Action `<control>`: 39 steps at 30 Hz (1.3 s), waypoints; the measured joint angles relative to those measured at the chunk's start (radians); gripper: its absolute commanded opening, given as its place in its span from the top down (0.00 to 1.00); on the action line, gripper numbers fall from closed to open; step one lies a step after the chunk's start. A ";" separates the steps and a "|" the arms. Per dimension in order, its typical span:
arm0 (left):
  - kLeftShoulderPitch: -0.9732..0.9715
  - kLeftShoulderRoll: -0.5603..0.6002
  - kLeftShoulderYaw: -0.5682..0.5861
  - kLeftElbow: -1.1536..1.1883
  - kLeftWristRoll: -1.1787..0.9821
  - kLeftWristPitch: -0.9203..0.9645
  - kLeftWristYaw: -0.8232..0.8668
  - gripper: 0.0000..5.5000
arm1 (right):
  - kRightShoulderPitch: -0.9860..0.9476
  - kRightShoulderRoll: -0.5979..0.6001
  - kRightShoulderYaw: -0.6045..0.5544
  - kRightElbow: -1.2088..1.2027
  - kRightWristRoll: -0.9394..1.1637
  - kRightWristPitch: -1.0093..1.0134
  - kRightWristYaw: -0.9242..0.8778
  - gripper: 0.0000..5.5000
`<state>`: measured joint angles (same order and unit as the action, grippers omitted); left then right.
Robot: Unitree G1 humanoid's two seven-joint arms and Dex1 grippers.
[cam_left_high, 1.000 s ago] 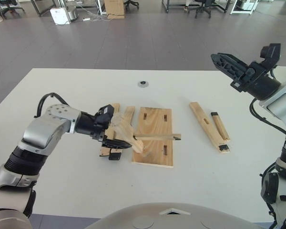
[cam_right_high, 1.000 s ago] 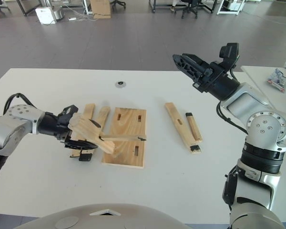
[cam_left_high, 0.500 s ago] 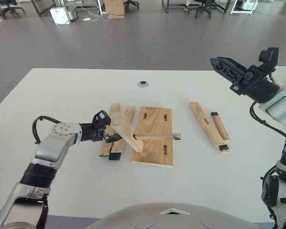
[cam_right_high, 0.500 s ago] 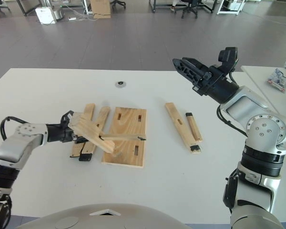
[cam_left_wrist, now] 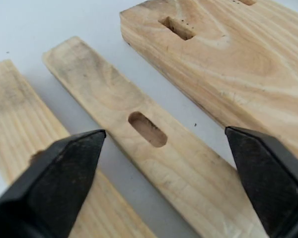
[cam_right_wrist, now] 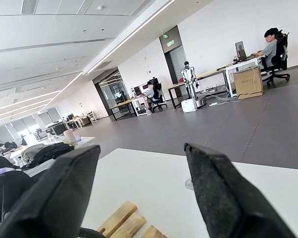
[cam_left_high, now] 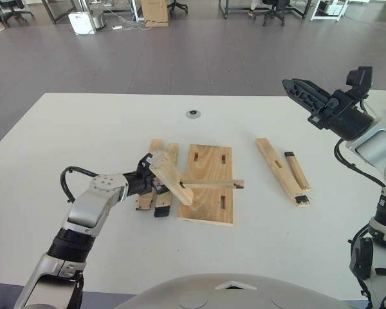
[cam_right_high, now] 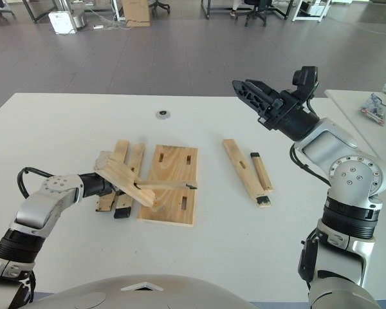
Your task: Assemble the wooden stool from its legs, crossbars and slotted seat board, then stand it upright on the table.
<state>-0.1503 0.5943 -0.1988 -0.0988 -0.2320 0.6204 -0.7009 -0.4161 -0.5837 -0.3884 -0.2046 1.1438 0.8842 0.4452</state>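
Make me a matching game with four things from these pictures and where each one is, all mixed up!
Things:
1. seat board
2. left gripper
3. right gripper
4. small round disc

Places:
A. raised in the air on the right side
B. lying flat in the middle of the table
C. on the table beyond the board's far end
D. low over the wooden legs, left of the board

Pairs: 1-B, 2-D, 3-A, 4-C.
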 measured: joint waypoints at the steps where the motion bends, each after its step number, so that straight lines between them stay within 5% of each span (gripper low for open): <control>1: -0.003 0.006 -0.008 0.008 0.005 -0.005 -0.013 0.23 | 0.000 0.003 -0.001 -0.003 0.000 0.000 -0.004 0.42; 17: -0.063 0.148 -0.065 0.178 0.010 -0.166 -0.250 0.54 | 0.026 0.031 -0.005 -0.012 0.002 -0.001 -0.045 0.42; 26: -0.096 0.194 -0.111 0.243 0.082 -0.215 -0.263 0.34 | 0.030 0.044 -0.002 -0.015 0.000 -0.001 -0.045 0.42; 30: -0.098 0.194 -0.110 0.250 0.085 -0.225 -0.255 0.34 | 0.030 0.044 -0.002 -0.013 0.000 -0.001 -0.045 0.42; 39: -0.096 0.184 -0.099 0.254 0.074 -0.209 -0.303 0.62 | 0.030 0.044 -0.002 -0.012 0.000 -0.001 -0.058 0.42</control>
<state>-0.2465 0.7782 -0.2981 0.1553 -0.1580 0.4116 -1.0039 -0.3862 -0.5396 -0.3906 -0.2161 1.1439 0.8831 0.3874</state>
